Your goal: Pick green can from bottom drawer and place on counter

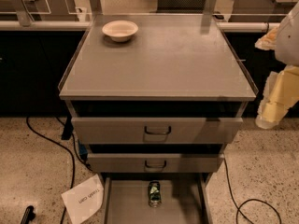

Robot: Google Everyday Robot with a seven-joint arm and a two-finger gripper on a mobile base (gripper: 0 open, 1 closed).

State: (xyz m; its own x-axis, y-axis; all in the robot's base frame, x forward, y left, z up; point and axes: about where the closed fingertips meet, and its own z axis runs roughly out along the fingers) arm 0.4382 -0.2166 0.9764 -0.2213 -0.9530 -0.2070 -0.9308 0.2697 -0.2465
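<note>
Green can: inside the bottom drawer, near the middle of its tray floor, just in front of the drawer above; green with pale mottling and a silvery end.
Can pose: its long side runs front to back in my view; I cannot tell whether it lies or stands.
Bottom drawer: pulled out, shallow and grey; the can is the one thing I see in it.
Desk: the cabinet's flat grey metal top, with raised rims along both side edges.
Cream bowl: upright on the desk near its back left corner, well apart from the can.
Upper drawers: top drawer and middle drawer, each with a dark handle and a dark gap above its front.
Gripper: mine, at the right edge of the view, beside the desk's front right corner and above the floor, well apart from the can.
Jaws: they are spread wide open.
Floor: a paper sheet marked "Trash can" lies just left of the bottom drawer; dark cables trail on both sides.
</note>
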